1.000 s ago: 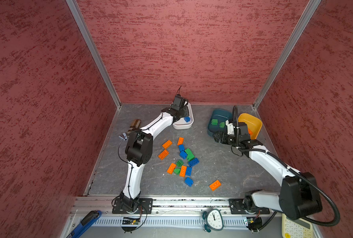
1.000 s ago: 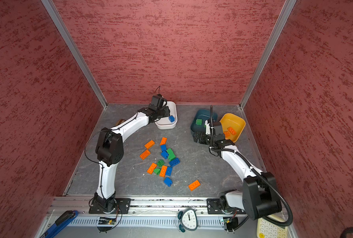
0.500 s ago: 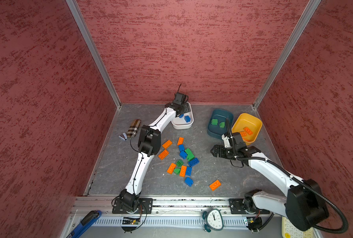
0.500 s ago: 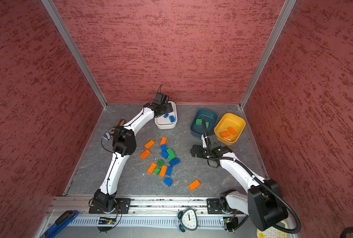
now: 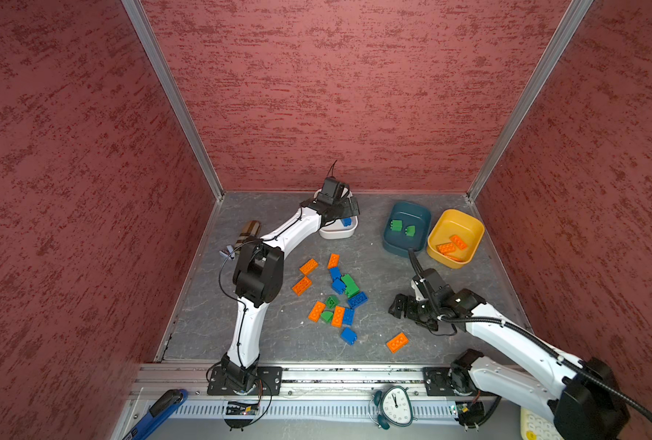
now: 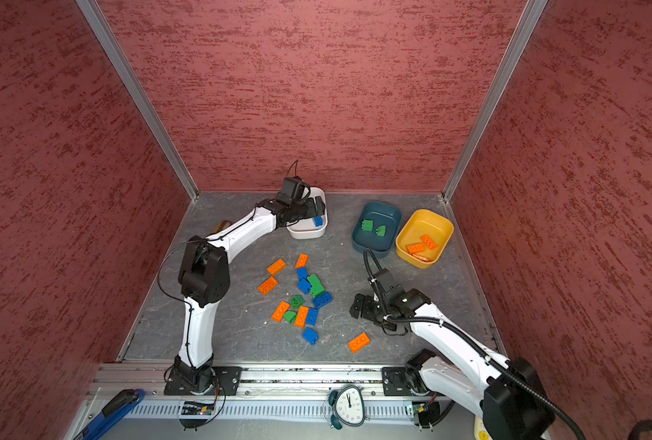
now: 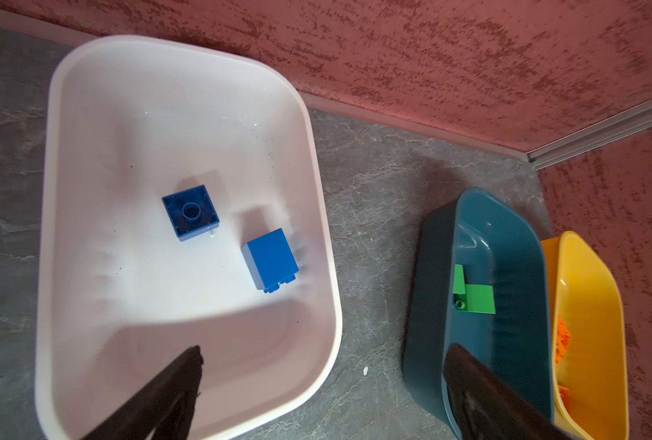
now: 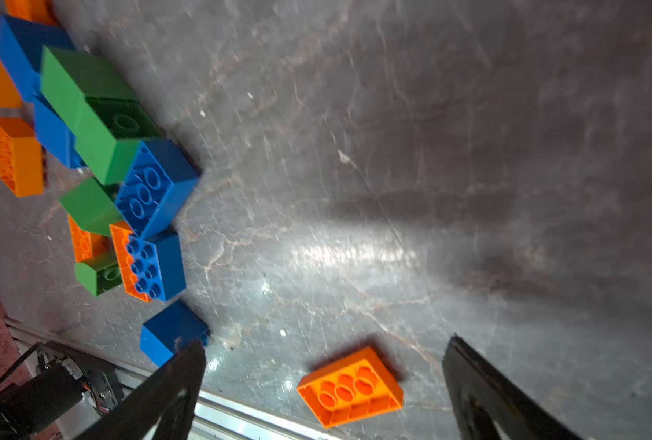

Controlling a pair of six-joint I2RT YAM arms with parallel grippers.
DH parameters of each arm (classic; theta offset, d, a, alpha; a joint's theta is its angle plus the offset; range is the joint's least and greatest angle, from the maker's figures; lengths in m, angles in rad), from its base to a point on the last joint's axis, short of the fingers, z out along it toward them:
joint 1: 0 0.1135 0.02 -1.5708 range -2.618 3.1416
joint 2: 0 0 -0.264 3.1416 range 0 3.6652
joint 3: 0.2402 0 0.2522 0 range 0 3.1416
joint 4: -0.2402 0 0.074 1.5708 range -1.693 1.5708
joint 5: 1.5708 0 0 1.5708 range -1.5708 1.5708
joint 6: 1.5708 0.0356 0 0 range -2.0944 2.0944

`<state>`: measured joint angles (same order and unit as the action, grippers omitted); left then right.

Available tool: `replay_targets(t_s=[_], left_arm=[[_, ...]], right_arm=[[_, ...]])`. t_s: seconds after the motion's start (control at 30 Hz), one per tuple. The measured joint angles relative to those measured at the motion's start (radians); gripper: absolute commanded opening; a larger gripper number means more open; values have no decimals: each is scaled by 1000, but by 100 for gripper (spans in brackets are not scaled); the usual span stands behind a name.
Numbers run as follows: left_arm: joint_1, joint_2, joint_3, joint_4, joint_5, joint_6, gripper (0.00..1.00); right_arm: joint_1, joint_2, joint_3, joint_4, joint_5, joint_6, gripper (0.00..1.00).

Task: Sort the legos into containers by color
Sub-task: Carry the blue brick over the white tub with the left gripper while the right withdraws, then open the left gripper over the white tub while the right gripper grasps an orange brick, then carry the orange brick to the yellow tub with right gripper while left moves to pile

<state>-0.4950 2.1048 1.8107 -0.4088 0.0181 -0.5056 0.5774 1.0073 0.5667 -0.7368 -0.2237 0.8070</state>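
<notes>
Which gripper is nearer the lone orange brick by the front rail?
Right. The right gripper hovers open close to the lone orange brick; the left gripper is far off, open over the white bowl.

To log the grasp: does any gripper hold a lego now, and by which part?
Nothing is held: left gripper and right gripper both stand open and empty.

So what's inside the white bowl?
The white bowl holds an upside-down blue brick and a second blue brick on its side, nothing else visible. In both top views the left arm covers part of it.
</notes>
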Motion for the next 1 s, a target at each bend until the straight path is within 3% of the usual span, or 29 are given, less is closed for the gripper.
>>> replay_targets(t_s=[0.27, 0.53, 0.73, 1.0], left_arm=[[2, -135, -221, 80, 5, -6, 99], [15, -163, -307, 116, 3, -6, 99], [41, -185, -375, 132, 4, -25, 99], [72, -194, -417, 134, 4, -42, 100]], right_arm=[[174, 60, -27, -13, -33, 150, 93], [240, 203, 7, 12, -44, 195, 80], [245, 347, 116, -4, 3, 152, 66], [269, 496, 267, -29, 47, 42, 60]])
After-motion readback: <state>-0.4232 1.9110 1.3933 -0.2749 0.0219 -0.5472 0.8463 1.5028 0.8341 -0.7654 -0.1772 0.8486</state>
